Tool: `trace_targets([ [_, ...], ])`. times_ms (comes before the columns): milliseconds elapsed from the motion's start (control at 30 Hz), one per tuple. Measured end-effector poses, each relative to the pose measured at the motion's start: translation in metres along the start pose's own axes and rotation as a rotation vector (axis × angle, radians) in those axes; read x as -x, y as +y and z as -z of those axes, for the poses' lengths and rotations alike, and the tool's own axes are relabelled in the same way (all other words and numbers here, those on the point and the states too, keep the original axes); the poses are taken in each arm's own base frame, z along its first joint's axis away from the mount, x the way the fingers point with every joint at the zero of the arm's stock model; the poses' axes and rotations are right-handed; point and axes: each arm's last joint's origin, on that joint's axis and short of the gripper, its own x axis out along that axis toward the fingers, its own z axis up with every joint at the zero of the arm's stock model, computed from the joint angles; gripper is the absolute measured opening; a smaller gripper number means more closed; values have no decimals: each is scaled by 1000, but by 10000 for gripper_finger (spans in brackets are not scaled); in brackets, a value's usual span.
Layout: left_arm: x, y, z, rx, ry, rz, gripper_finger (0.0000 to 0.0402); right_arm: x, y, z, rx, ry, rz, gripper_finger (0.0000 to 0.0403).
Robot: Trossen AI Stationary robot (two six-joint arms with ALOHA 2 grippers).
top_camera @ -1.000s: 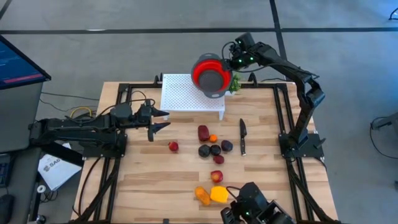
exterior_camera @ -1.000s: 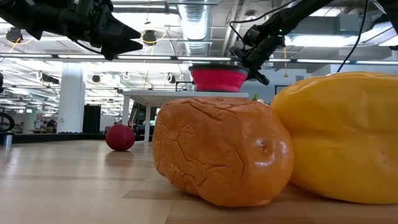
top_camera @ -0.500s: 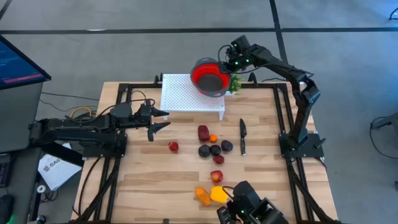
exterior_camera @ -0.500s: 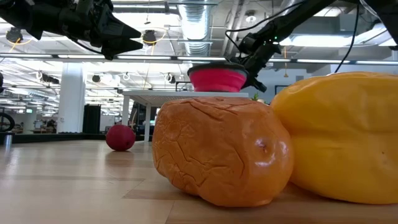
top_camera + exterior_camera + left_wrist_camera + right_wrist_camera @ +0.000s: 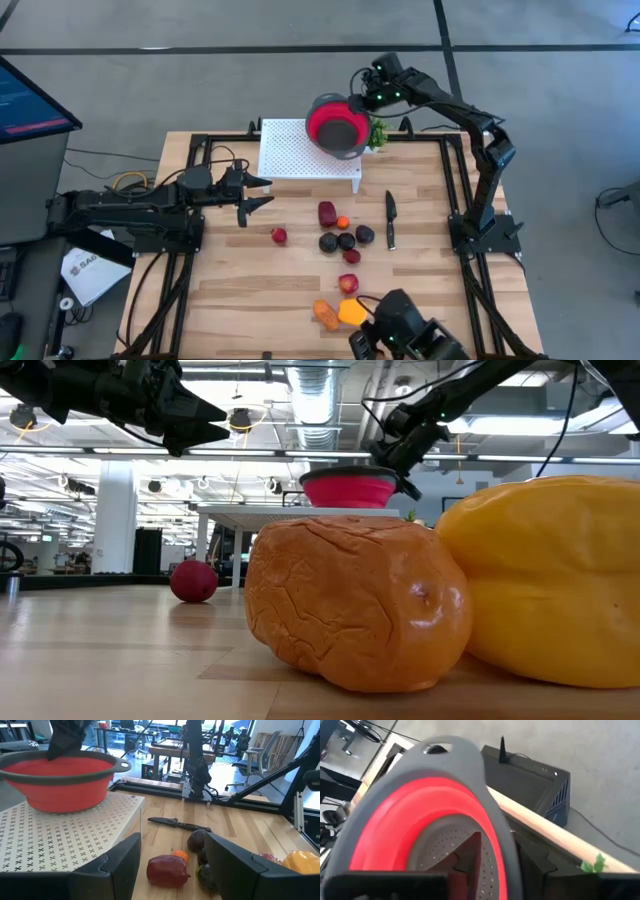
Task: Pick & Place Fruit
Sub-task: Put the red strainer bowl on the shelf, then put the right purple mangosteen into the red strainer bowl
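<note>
Shifted slightly since a second ago, our right gripper (image 5: 366, 97) is letting go of the bowl (image 5: 336, 125) rim; left gripper (image 5: 255, 194) open, empty; fruit (image 5: 340, 240) unpicked.

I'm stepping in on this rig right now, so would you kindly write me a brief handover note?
Right end effector: opening at the red bowl, letting go of its rim above the white perforated stand.
Left end effector: open, empty, hovering over the table's left side.
Fruit: all on the table; one red piece apart, a cluster at centre near the knife, the orange and yellow pieces at the near edge.
Done: no fruit placed.
Left: every piece.
</note>
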Motion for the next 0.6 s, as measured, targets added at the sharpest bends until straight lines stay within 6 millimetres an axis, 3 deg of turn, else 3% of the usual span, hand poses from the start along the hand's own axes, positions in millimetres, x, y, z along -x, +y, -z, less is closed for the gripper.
trace_targets([
  [167, 0, 0, 1, -2, 5, 5, 213, 21, 14, -14, 133, -106, 4, 138],
  [333, 0, -2, 1, -3, 14, 63, 213, 71, 57, -14, 369, -299, 172, 133],
  [467, 0, -5, 2, -11, 20, 111, 213, 109, 97, 10, 539, -378, 188, 113],
  [600, -1, -13, 4, -47, 40, 155, 213, 122, 123, 61, 649, -377, 137, 91],
])
